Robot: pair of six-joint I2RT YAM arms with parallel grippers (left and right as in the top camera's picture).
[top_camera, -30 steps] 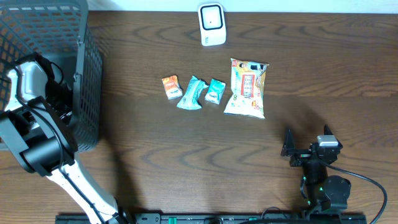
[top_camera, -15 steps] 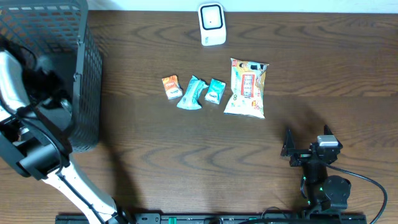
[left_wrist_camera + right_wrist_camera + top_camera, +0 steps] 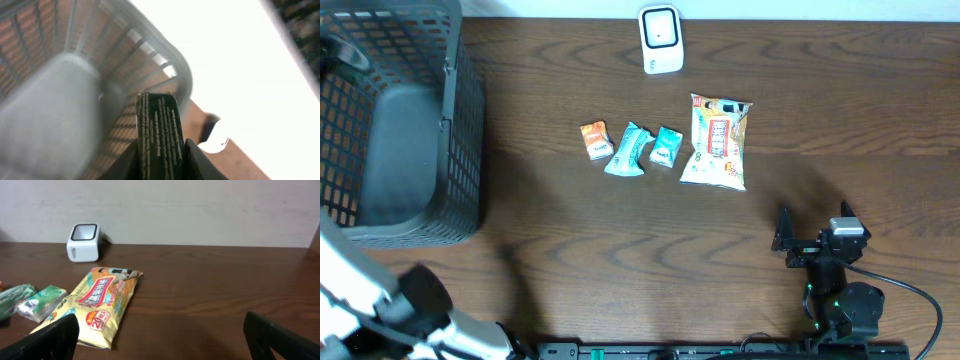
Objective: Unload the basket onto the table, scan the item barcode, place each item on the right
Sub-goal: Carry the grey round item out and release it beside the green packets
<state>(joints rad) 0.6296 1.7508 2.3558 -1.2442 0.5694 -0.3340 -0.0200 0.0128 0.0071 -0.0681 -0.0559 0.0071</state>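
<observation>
overhead: a white scanner (image 3: 660, 40) is seen at the far edge of the table (image 3: 620, 250), four snack packets (image 3: 627, 150) are lined up near it, and a mesh basket (image 3: 460, 120) stands at the left.
left wrist: a dark striped packet (image 3: 157, 125) is clamped edge-on in the left pincer (image 3: 159, 155), with the basket behind it.
right wrist: the right pincer (image 3: 160, 322) is spread wide, facing the big snack bag (image 3: 102, 305).

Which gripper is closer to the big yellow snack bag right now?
Right. The right gripper is open, close by the snack bag; the left gripper, gripping a dark packet, is far off at the basket.
</observation>
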